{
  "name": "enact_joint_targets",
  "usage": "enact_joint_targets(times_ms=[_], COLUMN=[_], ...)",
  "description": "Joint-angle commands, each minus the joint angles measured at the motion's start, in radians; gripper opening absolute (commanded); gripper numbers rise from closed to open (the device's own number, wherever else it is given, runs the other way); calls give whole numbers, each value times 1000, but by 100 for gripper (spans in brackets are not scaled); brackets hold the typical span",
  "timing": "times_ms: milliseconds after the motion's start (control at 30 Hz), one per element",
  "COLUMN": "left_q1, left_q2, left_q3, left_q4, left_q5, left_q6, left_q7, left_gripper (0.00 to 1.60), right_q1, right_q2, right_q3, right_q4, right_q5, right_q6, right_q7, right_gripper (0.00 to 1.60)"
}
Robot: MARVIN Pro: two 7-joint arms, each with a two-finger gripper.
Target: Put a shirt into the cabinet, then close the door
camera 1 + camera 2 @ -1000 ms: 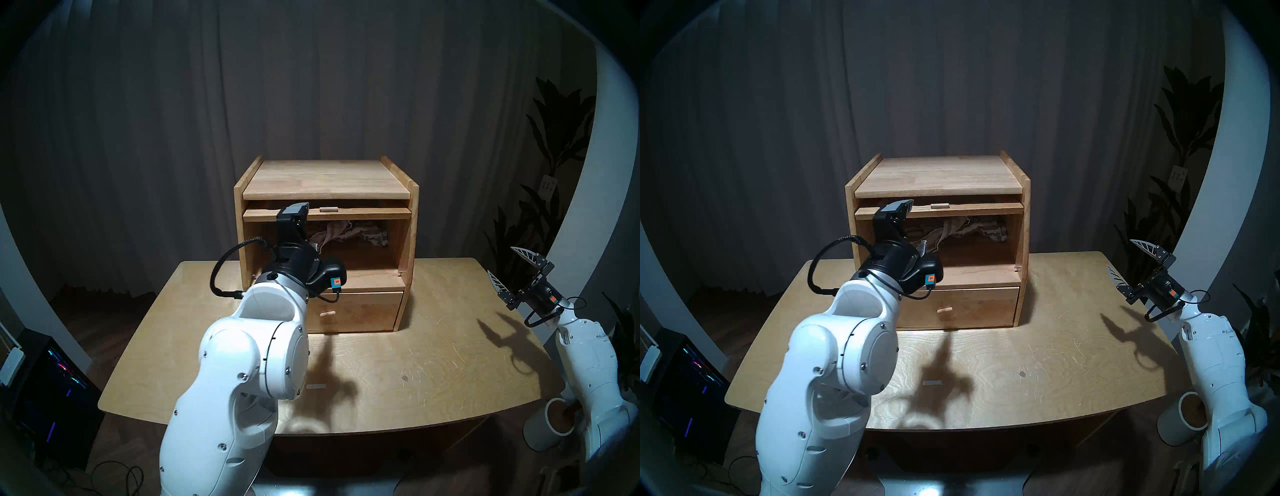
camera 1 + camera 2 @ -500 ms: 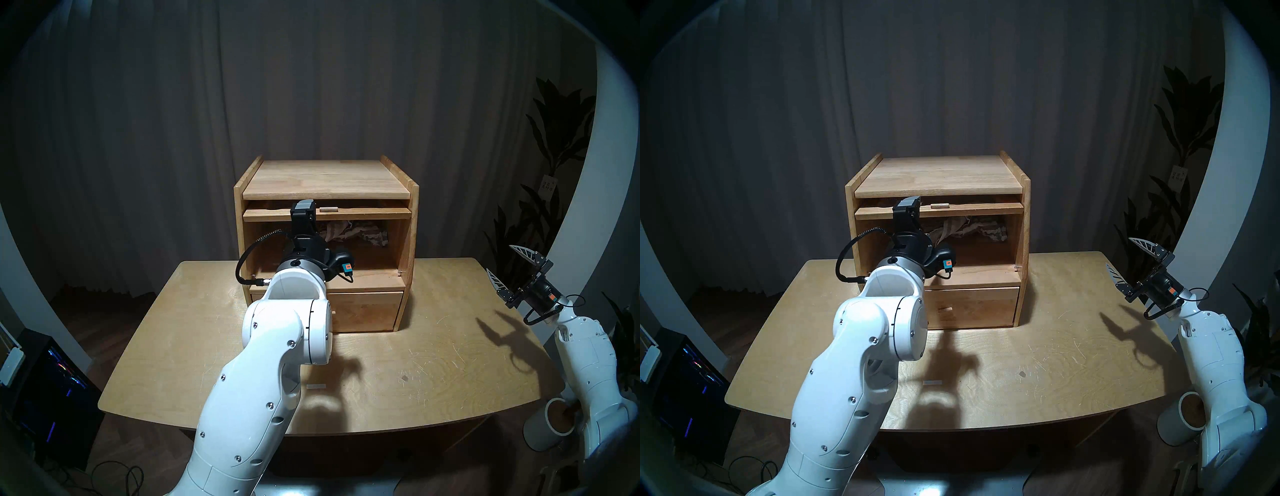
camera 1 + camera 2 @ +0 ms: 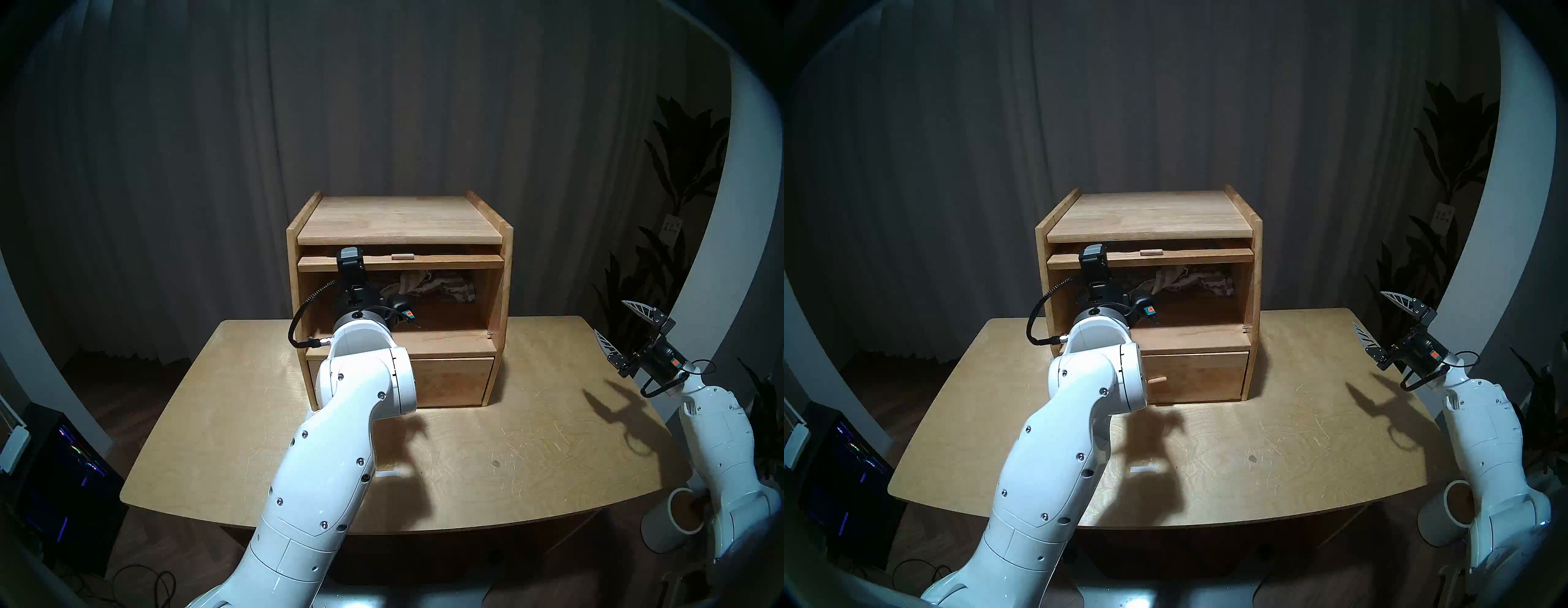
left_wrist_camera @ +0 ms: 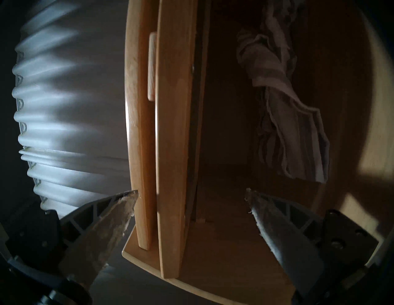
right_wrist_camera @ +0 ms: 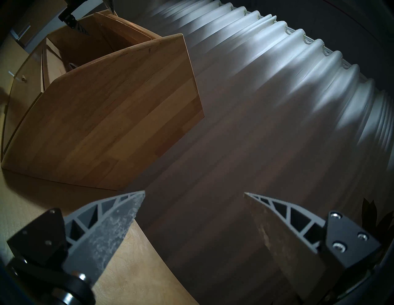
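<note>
We are hovering the left gripper, jaws spread, straddling the raised door edge; peg lies farther right along it; right gripper released, far off

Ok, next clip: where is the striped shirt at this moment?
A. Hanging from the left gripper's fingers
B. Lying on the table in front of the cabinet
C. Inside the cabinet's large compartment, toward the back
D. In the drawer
C: the shirt lies crumpled at the back of the cabinet compartment, and the left gripper is open and empty in front of it.
</note>
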State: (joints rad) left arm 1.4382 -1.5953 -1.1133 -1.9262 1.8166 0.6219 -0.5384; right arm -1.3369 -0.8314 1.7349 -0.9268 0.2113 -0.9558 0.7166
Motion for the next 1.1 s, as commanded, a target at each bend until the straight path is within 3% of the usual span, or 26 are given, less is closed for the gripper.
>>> enact_joint_targets(times_ms=[0,333,600,1067], left_q1=[66,21,33,-117], left_q2=[49,55,102,53], left_q3=[58,124,183,134], left_q4=[-85,-166,-268,-68], left_q5=[31,65,76,85], left_q6=[64,96,91,27], left_q7=[-64,-126,-181,-170], left_gripper=[160,160,160,160], right_q1=[33,47,58,74], right_q2=[-2,-10,-18,-33], right_q3=[13,24,36,60], right_q4=[4,20,31,48], right_q5=[27,52,72,106], right_q6=[-4,-4,-4,-4], right_q7=[20,69,109,172], right_gripper=[160,160,160,160])
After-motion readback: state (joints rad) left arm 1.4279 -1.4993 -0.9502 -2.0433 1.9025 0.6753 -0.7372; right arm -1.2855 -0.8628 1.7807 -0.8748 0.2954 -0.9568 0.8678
